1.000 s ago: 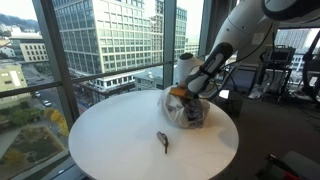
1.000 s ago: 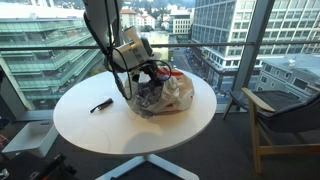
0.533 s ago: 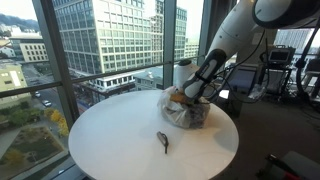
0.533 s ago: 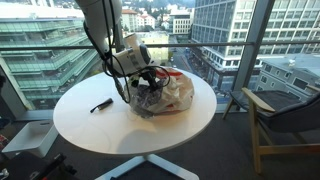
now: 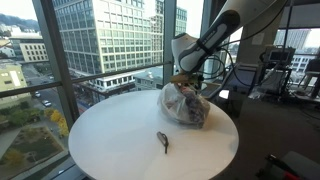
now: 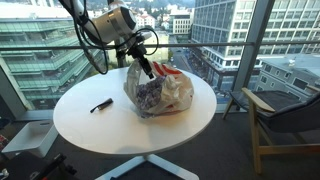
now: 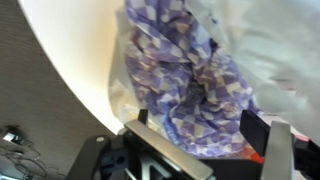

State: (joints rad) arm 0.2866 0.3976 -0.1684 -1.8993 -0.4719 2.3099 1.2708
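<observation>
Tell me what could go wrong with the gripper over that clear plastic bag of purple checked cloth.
The open gripper hangs close over the clear plastic bag; its loose film might catch on a finger and get dragged. The bag stands toward the rim of the round white table, so a tug might tip it and spill the purple checked cloth.

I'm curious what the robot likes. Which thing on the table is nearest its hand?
The clear bag stuffed with purple checked cloth: the hand hangs right over it. The small dark object lies alone, well away.
</observation>
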